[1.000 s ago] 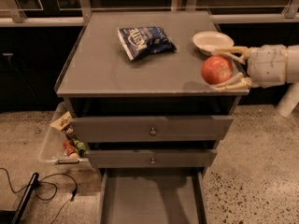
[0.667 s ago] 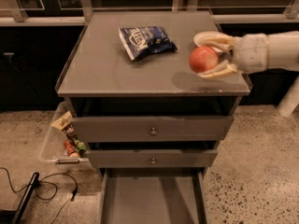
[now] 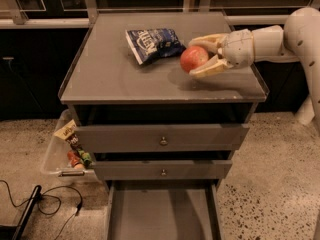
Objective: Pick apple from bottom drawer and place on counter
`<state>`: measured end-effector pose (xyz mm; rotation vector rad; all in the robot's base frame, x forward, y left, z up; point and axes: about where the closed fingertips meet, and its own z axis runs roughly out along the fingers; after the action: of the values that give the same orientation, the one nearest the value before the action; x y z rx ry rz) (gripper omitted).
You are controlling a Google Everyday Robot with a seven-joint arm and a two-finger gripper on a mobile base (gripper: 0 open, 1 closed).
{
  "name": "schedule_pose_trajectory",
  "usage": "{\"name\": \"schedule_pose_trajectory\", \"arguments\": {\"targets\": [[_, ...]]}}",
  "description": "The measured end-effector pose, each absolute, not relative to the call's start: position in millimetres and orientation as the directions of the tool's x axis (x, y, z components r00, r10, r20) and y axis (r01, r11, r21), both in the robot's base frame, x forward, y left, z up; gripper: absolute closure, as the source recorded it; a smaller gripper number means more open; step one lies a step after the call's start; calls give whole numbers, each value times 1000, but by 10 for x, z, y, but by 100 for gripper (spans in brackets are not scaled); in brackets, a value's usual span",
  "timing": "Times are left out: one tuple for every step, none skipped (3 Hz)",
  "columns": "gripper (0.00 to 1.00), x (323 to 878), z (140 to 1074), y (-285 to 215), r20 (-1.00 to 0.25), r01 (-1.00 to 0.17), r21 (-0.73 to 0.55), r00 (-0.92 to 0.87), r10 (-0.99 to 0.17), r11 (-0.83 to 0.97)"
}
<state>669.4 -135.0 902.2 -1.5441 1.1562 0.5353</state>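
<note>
The red apple (image 3: 193, 58) sits between the fingers of my gripper (image 3: 196, 58), over the right middle of the grey counter (image 3: 125, 76). The gripper reaches in from the right on a white arm and is shut on the apple. I cannot tell whether the apple touches the counter. The bottom drawer (image 3: 162, 211) is pulled open at the bottom of the view and its floor is bare.
A blue snack bag (image 3: 152, 43) lies on the counter just left of the apple. Two shut drawer fronts with small knobs (image 3: 163, 141) are above the open drawer. A clear bin with snacks (image 3: 65, 151) stands left of the cabinet. Cables (image 3: 45, 204) lie on the floor.
The gripper has carried the apple leftward from the counter's right edge to the middle, next to the blue bag. The white bowl is hidden behind the arm now.
</note>
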Motion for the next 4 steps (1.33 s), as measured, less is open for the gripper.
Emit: {"name": "schedule_pose_trajectory", "arguments": {"targets": [[100, 6695, 8806, -1393, -791, -922, -386, 326, -518, 9], [100, 6701, 8728, -1538, -715, -939, -342, 276, -643, -23], [81, 6719, 8688, -1539, -713, -941, -339, 272, -647, -22], [58, 6719, 8688, -1539, -713, -941, -339, 272, -647, -22]]}}
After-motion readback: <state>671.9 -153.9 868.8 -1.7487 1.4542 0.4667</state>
